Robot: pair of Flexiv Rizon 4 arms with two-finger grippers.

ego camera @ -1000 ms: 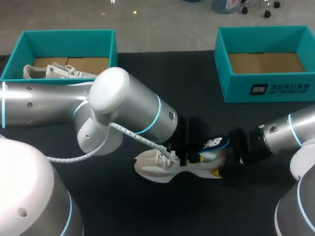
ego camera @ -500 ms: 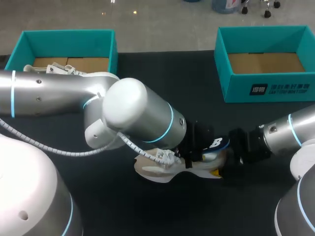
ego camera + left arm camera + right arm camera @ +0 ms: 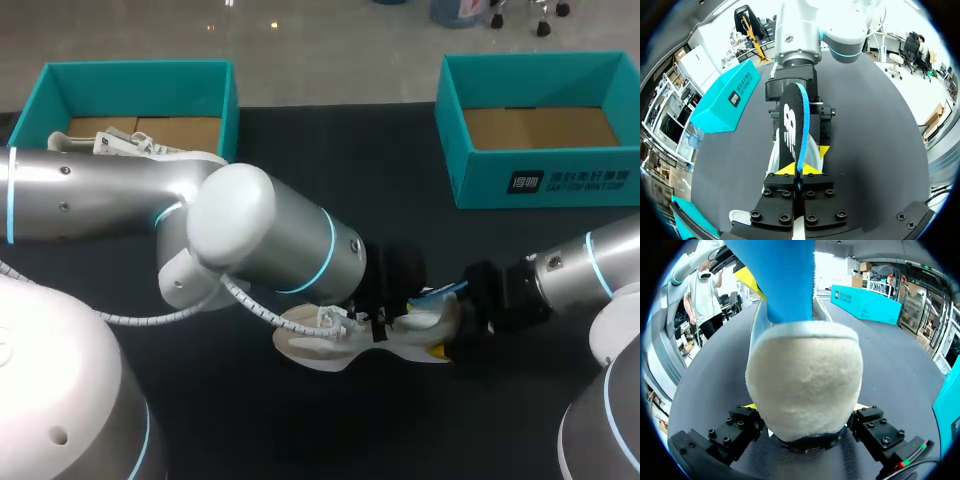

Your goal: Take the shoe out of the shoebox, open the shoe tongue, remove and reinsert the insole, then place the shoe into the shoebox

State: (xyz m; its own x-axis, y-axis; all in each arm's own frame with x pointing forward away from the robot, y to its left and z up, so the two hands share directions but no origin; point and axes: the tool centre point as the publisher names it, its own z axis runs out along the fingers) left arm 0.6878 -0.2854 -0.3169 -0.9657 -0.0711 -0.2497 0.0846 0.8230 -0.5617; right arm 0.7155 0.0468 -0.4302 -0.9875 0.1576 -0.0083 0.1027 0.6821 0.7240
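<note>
Sneaker: a cream fabric sneaker (image 3: 330, 345) with white laces rests on the black worktop (image 3: 350, 170), outside both boxes. Its toe points toward the left arm's side and its heel toward the right arm.
Insole: a black-topped foam insole with a blue edge (image 3: 790, 130) rises out of the sneaker's opening, just inside the heel collar. How much of it sits inside the sneaker cannot be told.
Left end effector: the left end effector (image 3: 799, 171) is over the sneaker's middle. Its fingers are closed on the near end of the insole, with one yellow tip against each face.
Right end effector: the right end effector (image 3: 805, 412) is at the sneaker's heel, low on the worktop. It has a finger pressed to each side of the rounded cream heel and is clamping it.
Left arm: the silver left arm (image 3: 260, 235) reaches across above the sneaker's toe end and hides part of the laces.
Right-side box: a teal cardboard shoebox with a brown floor (image 3: 540, 58) stands well beyond the sneaker's heel end, apart from it.
Left-side box: a second teal cardboard shoebox (image 3: 135, 68) stands well beyond the sneaker's toe end.
Second shoe: a white laced sneaker (image 3: 110, 145) lies inside the second teal shoebox, partly behind the left arm.
</note>
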